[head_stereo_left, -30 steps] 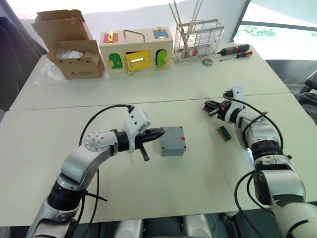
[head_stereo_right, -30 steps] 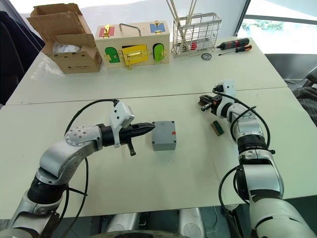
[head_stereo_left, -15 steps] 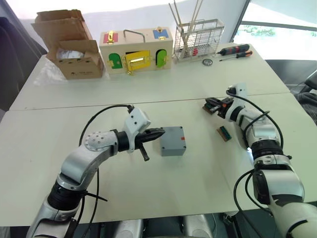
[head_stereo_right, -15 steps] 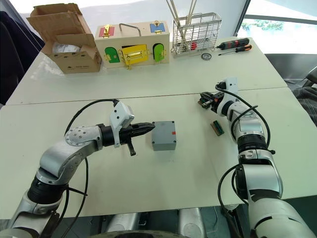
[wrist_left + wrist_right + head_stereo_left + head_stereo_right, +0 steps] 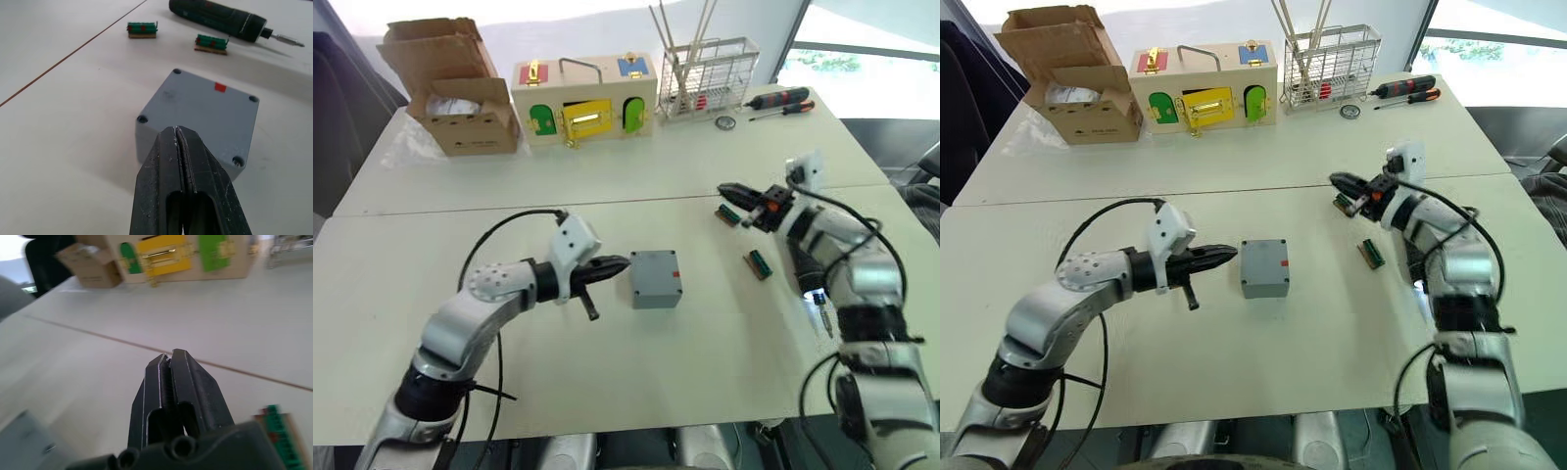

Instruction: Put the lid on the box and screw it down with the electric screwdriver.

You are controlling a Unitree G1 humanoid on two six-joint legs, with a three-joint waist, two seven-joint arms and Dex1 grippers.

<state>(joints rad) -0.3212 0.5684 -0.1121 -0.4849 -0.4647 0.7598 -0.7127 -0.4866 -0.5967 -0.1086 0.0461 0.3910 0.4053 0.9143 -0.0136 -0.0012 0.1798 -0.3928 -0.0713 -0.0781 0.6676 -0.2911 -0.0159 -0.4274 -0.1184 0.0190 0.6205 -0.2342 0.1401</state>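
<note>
The box sits near the middle of the table with the lid already on it (a small red square marks the top). The left gripper points at its side, just short of touching, fingers pressed together and empty. The right gripper hovers above a green part, fingers closed. The electric screwdriver lies beyond two green parts.
</note>
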